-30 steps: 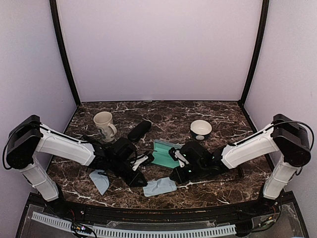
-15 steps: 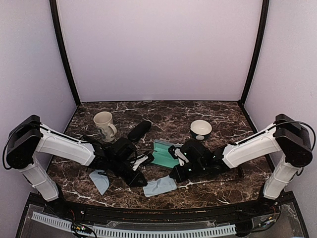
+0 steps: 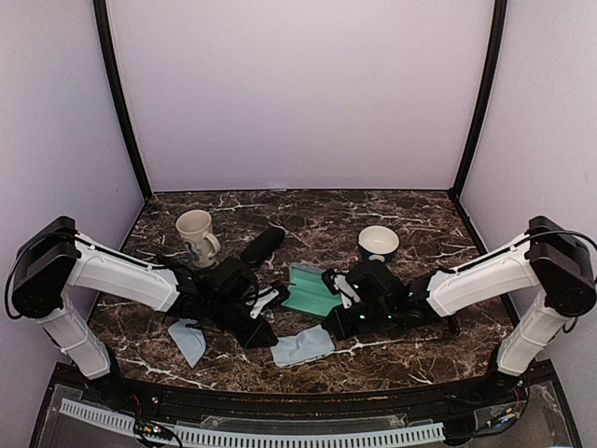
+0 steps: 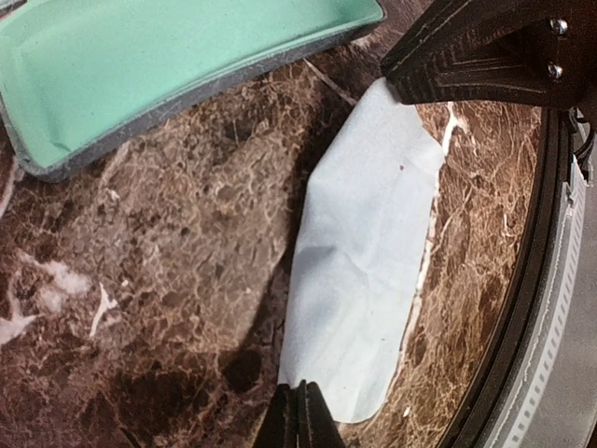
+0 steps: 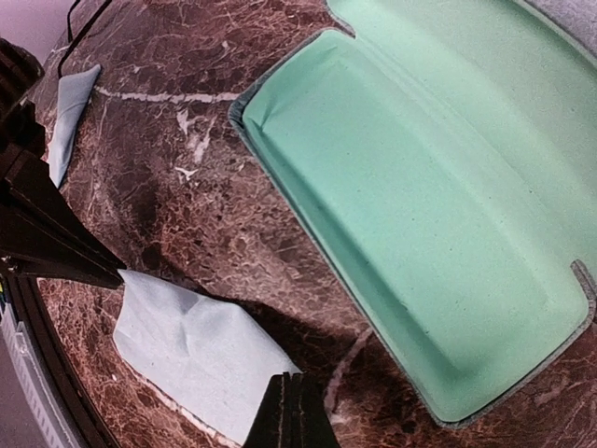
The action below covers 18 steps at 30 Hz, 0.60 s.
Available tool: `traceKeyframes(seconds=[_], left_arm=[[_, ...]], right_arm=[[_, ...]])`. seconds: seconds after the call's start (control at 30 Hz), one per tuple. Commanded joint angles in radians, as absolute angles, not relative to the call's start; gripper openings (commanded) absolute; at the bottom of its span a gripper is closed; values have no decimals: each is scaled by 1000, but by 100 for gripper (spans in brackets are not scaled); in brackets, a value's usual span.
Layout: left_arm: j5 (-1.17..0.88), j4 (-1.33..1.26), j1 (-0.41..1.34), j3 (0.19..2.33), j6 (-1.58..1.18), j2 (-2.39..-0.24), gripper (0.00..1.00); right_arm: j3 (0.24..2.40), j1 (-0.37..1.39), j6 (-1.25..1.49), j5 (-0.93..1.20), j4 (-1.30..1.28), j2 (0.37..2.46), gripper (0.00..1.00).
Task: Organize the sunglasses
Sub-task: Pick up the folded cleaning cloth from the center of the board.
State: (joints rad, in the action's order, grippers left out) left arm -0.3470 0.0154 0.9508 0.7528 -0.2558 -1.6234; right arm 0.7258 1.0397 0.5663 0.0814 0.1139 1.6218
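Note:
I cannot make out the sunglasses in any view. A pale blue cloth (image 3: pixel 301 348) lies stretched between my two grippers at the table's front. My left gripper (image 3: pixel 268 341) is shut on its left end; in the left wrist view the jaws (image 4: pixel 300 415) pinch the near edge of the cloth (image 4: pixel 368 271). My right gripper (image 3: pixel 327 330) is shut on the right corner, and in the right wrist view its closed tips (image 5: pixel 297 415) hold the cloth (image 5: pixel 187 350) slightly raised, with a shadow beneath. An open case with a green lining (image 3: pixel 306 291) lies just behind them.
A cream mug (image 3: pixel 196 235) stands at the back left, with a black oblong case (image 3: pixel 262 245) to its right. A bowl, white inside and dark outside (image 3: pixel 378 243), sits at the back right. A second pale blue cloth (image 3: pixel 187 342) lies at the front left.
My right gripper has closed on the cloth's corner and risen a little. The left arm has stayed put.

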Motion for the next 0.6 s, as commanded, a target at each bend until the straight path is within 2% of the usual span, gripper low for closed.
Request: traceKeyframes(seconds=[0.0,0.57], left_arm=[[-315,-21,940,783,-245,-1600,0],[-278,8,921,904,-131,-1659,0]], right_arm=[[705,1029,560,53,154,1605,0],[666,1006,570,-15,167,1509,0]])
